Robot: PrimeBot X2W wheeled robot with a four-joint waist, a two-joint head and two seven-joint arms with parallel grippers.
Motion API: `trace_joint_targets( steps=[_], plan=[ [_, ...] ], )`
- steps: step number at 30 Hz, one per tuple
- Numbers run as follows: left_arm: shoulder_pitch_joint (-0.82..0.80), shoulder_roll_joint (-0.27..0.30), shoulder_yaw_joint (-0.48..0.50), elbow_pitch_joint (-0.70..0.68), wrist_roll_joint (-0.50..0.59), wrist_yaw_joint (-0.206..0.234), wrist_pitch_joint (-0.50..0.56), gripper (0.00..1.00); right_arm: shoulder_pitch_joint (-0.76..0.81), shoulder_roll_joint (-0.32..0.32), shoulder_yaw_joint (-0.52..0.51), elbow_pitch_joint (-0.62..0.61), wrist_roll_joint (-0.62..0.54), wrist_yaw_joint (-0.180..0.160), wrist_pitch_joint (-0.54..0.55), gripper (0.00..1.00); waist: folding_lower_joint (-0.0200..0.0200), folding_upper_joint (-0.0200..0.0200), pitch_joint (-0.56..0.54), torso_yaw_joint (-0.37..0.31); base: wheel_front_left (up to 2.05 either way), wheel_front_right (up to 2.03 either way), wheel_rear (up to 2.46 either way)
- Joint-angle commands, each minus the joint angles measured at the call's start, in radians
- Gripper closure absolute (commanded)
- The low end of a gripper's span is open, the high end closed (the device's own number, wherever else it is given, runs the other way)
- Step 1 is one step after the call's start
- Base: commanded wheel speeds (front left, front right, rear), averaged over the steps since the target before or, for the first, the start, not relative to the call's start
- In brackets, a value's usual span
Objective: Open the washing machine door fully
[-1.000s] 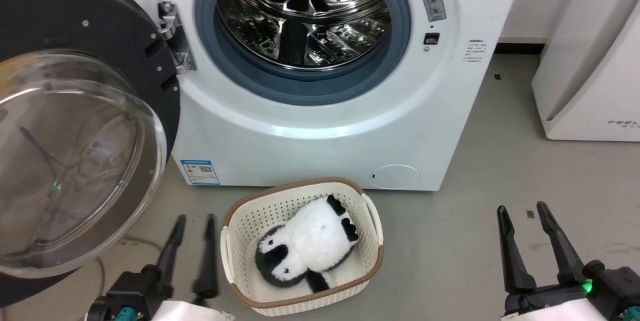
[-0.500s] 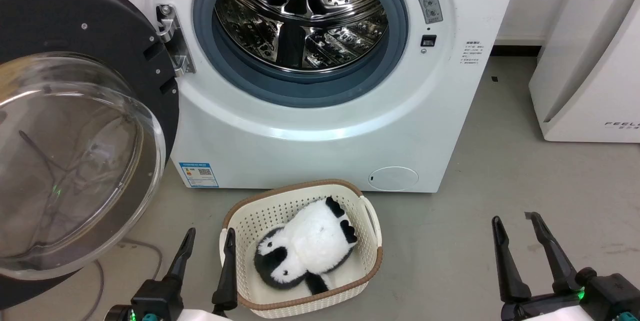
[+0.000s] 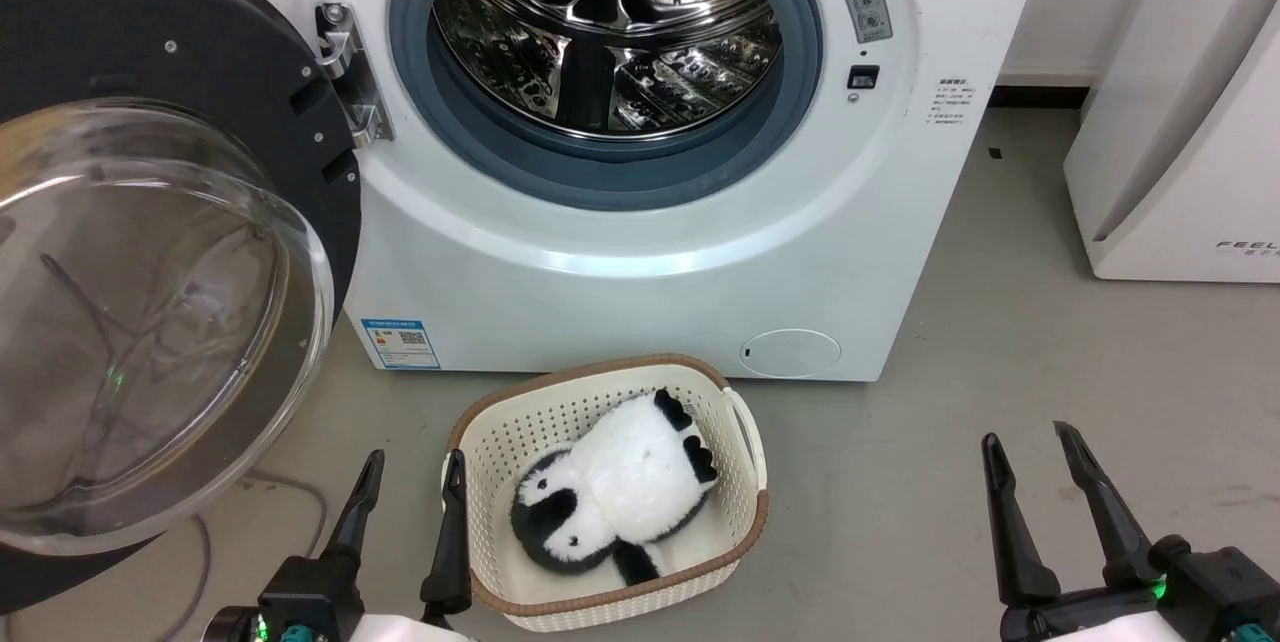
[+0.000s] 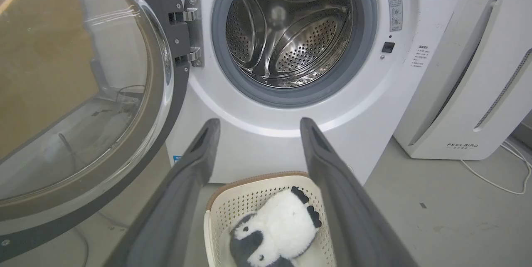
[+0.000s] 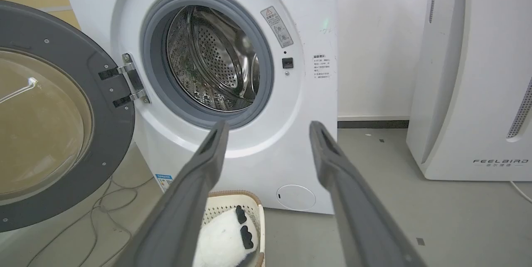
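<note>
1. Head view: washing machine door [image 3: 150, 272] hangs wide open, left of the washing machine [image 3: 640, 252], glass bowl [image 3: 120, 352] facing camera. Left gripper [image 3: 415, 462] and right gripper [image 3: 1028, 437] sit low, jaws spread, empty, well apart from the door.
2. Left wrist view: metal hinge [image 4: 191, 30] carries the door; basket [image 4: 249, 177] with plush penguin [image 4: 282, 225] below.
3. Right wrist view: drum [image 5: 212, 63] mouth unobstructed. Judgement: door rigid, fairly heavy; glass slick, breakable. Push on dark rim [image 5: 54, 30] far from hinge.
</note>
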Motion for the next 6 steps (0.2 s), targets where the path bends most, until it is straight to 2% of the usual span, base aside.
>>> trace_joint_targets(
  steps=[1,6],
  plan=[
    [-0.003,-0.006,0.006,0.001,0.006,-0.003,-0.005,0.0,0.001,0.005,0.001,0.001,-0.005,0.001,-0.004,0.0,0.0001,-0.0001,0.0,0.0,0.0,0.0,0.0],
    [-0.007,-0.012,0.013,0.007,0.008,-0.006,-0.005,0.0,-0.002,0.007,0.003,0.005,-0.007,0.001,-0.005,0.0,0.0001,-0.0001,0.004,0.001,0.0,0.0,0.0]
  ],
)
